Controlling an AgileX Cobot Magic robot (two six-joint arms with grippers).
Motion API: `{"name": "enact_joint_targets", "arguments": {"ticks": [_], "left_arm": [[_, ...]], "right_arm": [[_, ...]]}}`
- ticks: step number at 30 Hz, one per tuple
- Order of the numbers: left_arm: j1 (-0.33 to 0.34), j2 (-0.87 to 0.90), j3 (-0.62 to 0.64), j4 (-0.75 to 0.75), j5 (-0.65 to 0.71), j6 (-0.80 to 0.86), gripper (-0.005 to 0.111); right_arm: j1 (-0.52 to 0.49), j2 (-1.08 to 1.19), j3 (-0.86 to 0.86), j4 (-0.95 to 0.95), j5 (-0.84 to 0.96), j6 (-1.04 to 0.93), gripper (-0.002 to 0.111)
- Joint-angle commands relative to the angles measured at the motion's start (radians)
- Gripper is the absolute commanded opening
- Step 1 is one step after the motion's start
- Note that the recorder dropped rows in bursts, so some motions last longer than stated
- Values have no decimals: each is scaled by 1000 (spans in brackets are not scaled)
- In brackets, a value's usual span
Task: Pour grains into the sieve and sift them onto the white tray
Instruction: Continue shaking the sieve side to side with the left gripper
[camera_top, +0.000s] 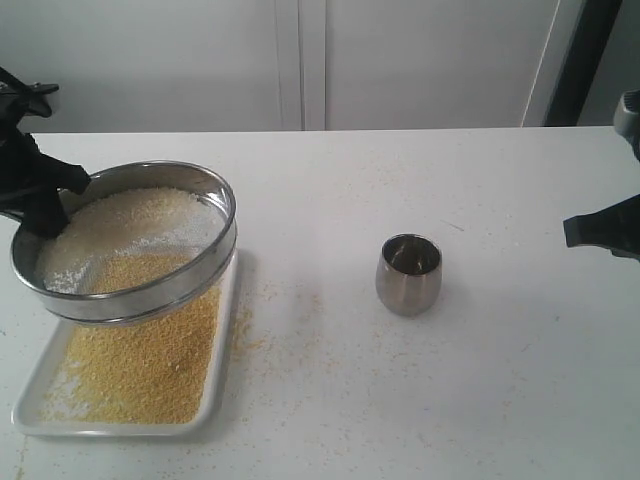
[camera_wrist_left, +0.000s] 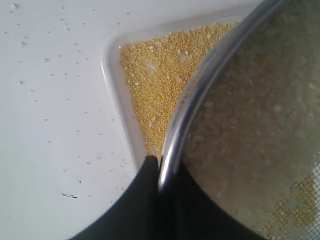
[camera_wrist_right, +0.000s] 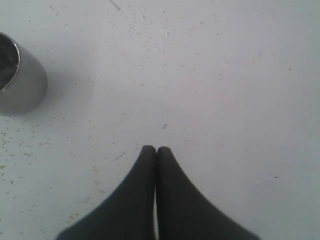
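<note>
Table scene with two arms, seen from the front. The left gripper (camera_top: 58, 200) pinches the rim of the sieve (camera_top: 228, 218) at its left edge. In the left wrist view the two dark fingers (camera_wrist_left: 142, 200) close on either side of the steel rim (camera_wrist_left: 200, 95), one outside and one inside.

The sieve is held tilted above the far end of the white tray (camera_top: 30, 415). Whether its lower edge touches the tray cannot be told. Pale, coarse grains (camera_top: 120, 225) lie heaped on the mesh, mostly toward the gripper side. Through a bare patch of mesh, yellow shows from below.

A bed of fine golden grains (camera_top: 150, 365) covers most of the tray, reaching into its corner (camera_wrist_left: 117, 95) just beside the sieve rim. Loose specks are scattered on the table (camera_top: 420, 400) around the tray.

A small steel cup (camera_top: 408, 273) stands upright near the middle of the table, well apart from tray and sieve.

The right gripper (camera_top: 570, 232) hangs over the right side of the table, holding nothing. In the right wrist view its fingers (camera_wrist_right: 142, 200) are pressed together above bare tabletop, with the cup (camera_wrist_right: 22, 80) off to one side.
</note>
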Motion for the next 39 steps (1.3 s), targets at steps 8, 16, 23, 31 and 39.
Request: {"name": "enact_joint_targets", "arguments": {"ticks": [8,16,23,31,39], "left_arm": [[-5,-11,-8,-130,69,318,0],[-30,-9,15,-189,137,497,0],[-52,-15,113,17,-164,207,0],[-29,-20,162,160,-276,-84,0],[21,-19,161,-185,-260,-74,0]], "right_arm": [[-4,-7,-5,0,-6,-3,0],[-4,-7,-5,0,-6,-3,0],[-4,-7,-5,0,-6,-3,0],[-4,-7,-5,0,-6,-3,0],[-4,-7,-5,0,-6,-3,0]]}}
